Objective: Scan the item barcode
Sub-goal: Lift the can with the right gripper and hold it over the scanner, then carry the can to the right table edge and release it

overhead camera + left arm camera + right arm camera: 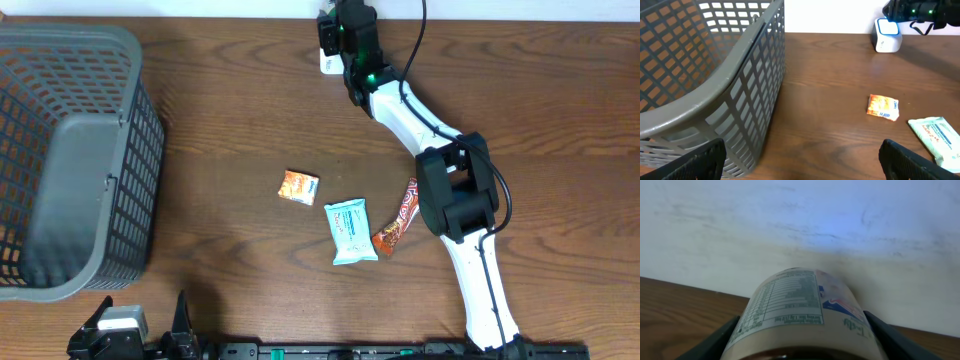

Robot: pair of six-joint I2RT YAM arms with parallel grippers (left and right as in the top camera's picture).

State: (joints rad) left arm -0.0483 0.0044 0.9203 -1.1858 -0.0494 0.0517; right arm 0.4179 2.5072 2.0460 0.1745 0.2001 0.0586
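Right arm (455, 185): one, reached from the near edge across the worktop (230, 110) to its far edge, bent at mid-length. Right tool (800, 347): clenched on one labelled cylindrical container (795, 300), gripped from both sides and held off the worktop toward the pale wall. Scanner (328, 58): one, white, stood at the far edge just beside that tool. Left tool (802, 167): one, kept high at the near edge, fingers spread wide, nothing gripped. Basket (120, 160): one, grey, at the left. Packets lying loose mid-worktop: three, namely one orange packet (298, 187), one pale blue packet (350, 231), one red-orange stick packet (398, 218).
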